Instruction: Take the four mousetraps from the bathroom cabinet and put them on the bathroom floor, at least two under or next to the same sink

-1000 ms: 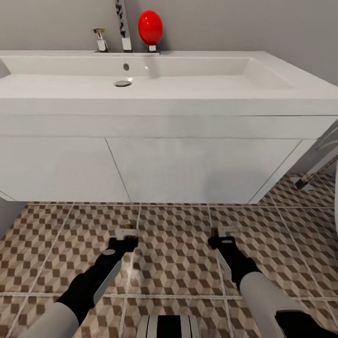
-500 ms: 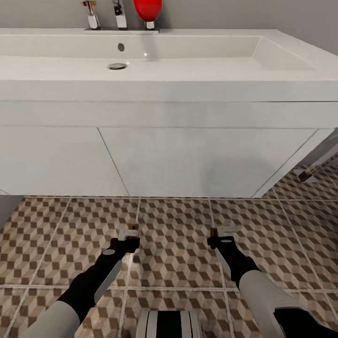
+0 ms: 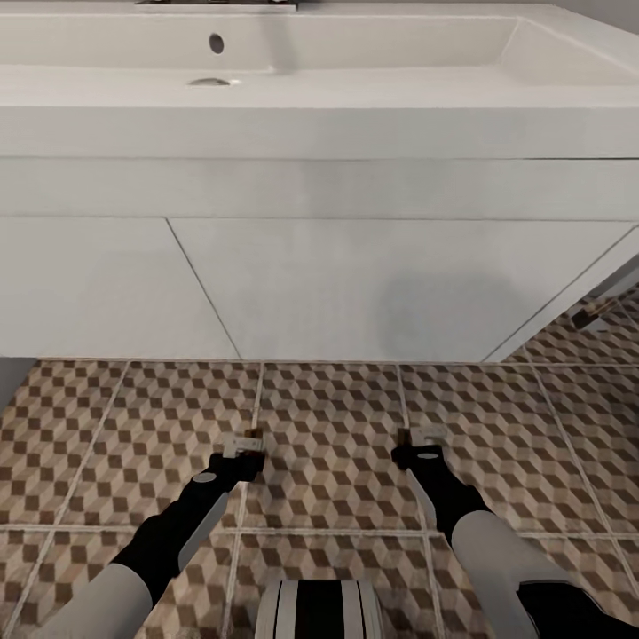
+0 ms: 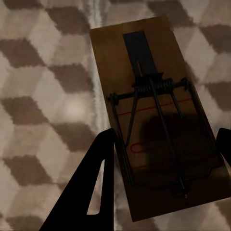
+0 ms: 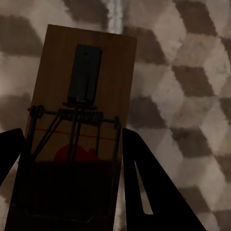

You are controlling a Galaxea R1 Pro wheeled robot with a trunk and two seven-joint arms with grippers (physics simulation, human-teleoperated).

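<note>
Two mousetraps carried low, about to be set down by the sink.

One mousetrap (image 4: 156, 120) sits clamped in the left hand (image 3: 241, 445), another mousetrap (image 5: 77, 130) clamped in the right hand (image 3: 417, 441), both just above the bathroom floor (image 3: 337, 444) before the sink (image 3: 355, 106). Next, I'd guess: lower, then let go.

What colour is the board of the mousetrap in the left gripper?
Brown wood, the mousetrap showing best in the left wrist view.
</note>
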